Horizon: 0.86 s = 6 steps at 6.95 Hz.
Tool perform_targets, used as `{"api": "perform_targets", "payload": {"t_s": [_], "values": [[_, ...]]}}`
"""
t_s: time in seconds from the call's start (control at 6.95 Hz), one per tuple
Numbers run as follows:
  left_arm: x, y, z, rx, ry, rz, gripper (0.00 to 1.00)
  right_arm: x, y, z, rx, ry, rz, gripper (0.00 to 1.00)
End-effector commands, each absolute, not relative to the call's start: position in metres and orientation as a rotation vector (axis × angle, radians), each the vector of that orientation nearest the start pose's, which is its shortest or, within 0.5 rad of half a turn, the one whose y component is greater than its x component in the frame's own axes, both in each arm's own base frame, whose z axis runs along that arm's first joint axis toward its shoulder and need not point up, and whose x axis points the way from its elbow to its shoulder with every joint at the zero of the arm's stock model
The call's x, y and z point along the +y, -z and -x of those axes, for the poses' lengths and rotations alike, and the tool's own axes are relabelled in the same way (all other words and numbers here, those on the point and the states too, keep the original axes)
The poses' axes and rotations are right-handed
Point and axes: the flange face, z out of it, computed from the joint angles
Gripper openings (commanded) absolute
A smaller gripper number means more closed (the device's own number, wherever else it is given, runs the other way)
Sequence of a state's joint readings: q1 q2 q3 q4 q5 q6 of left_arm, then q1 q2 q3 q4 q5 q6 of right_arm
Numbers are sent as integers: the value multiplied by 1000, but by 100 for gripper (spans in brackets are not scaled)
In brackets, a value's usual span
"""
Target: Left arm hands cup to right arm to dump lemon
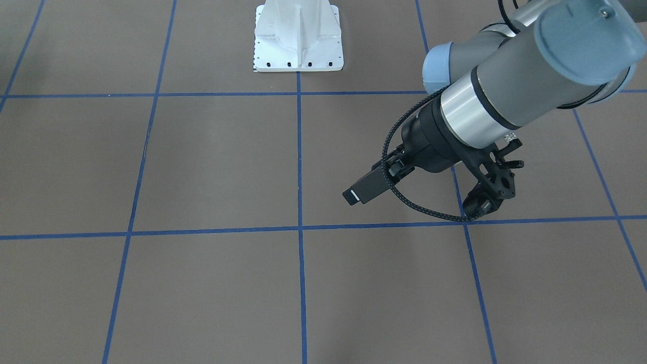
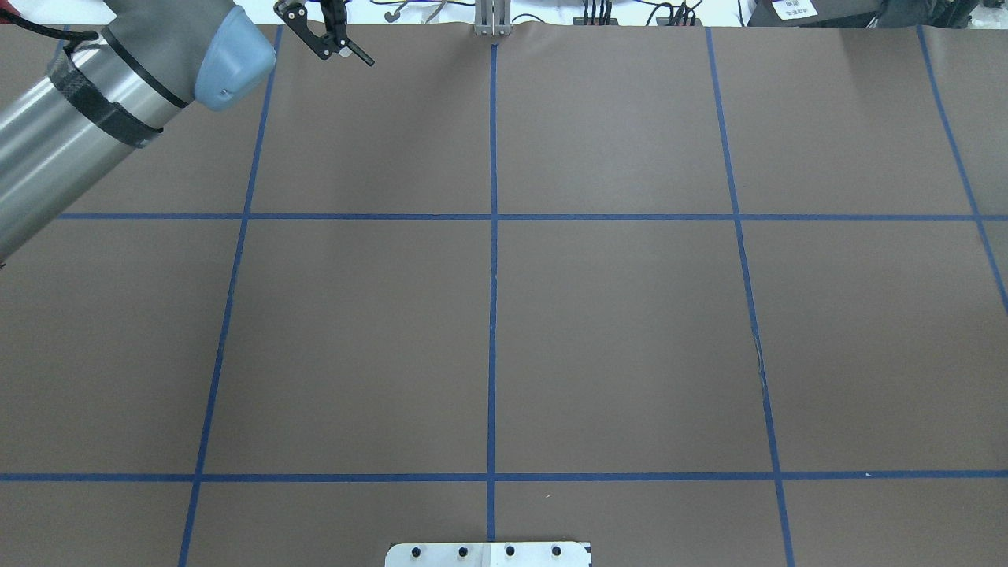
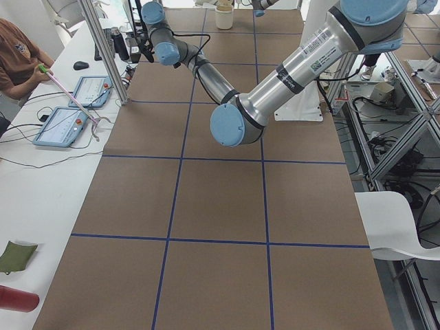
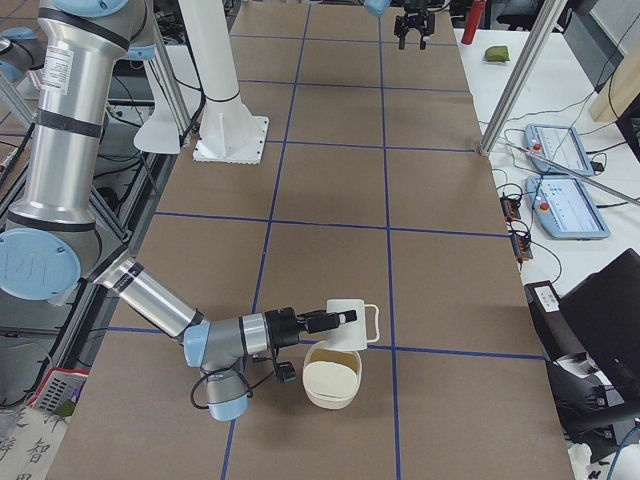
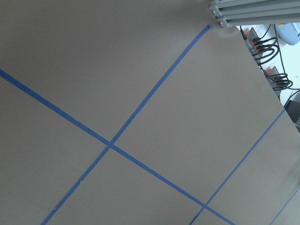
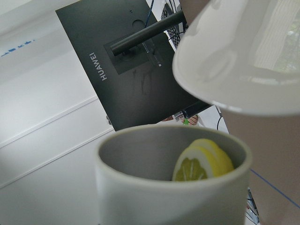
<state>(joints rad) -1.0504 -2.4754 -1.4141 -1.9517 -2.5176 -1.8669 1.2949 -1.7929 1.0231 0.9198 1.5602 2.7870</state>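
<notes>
In the exterior right view the near, right arm holds the white cup (image 4: 355, 325) tipped on its side at the right gripper (image 4: 340, 319), just above a cream bowl (image 4: 333, 380); its jaws are closed on the cup. The right wrist view shows the cup's (image 6: 173, 201) grey inside with the yellow lemon (image 6: 202, 161) slice leaning at the rim, and the bowl (image 6: 234, 61) close beyond. The left gripper (image 1: 354, 194) is empty and looks open, hovering over bare brown table far from the cup. Cup and lemon are out of the overhead and front-facing views.
The white robot base plate (image 1: 298, 38) sits mid-table at the robot's side. A black monitor (image 6: 136, 61) and control tablets (image 4: 560, 205) stand on the side bench by the bowl. A seated person (image 3: 17, 55) is at that bench. The left forearm (image 2: 94, 110) crosses the overhead view's corner.
</notes>
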Motion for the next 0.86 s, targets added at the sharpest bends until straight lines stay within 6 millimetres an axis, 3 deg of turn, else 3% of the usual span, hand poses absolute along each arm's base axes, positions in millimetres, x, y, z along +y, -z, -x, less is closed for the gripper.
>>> {"api": "perform_targets", "payload": {"t_s": [0.0,0.72], "values": [[-649,-94,-312,1280,611,403,100,-301,-734,-55,2741,2229,116,13],[-650,-95,-312,1278,615,404,100,-289,-731,-57,2713,2108,-90,16]]}}
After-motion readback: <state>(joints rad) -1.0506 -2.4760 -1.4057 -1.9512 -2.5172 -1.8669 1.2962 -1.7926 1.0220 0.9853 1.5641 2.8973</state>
